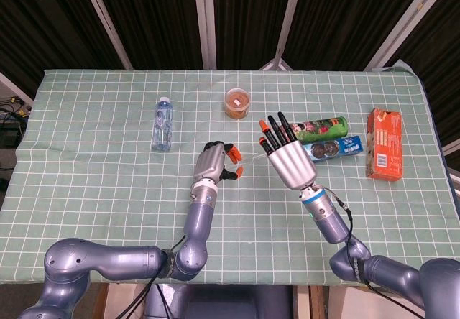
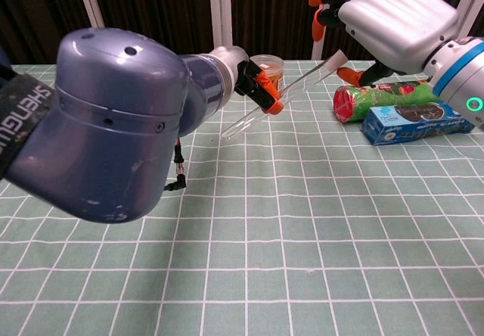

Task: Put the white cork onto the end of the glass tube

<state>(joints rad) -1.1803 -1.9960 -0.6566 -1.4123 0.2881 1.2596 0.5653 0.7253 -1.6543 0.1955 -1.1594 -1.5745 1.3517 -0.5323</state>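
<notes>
Glass tube (image 2: 283, 99) slants above the table (image 2: 302, 222), pinched in the left hand (image 2: 253, 86); right hand (image 2: 378, 14), fingers spread, touches the tube's upper end; cork hidden, grip uncertain; a misaligned push risks levering the tube loose.

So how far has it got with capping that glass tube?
Done: the glass tube is off the table, held slanted by the left hand. In hand: the right hand is at the tube's upper end, which has a pale tip; whether that is the white cork, or if it is seated, I cannot tell. Left: pushing the cork on, if not already seated.
</notes>
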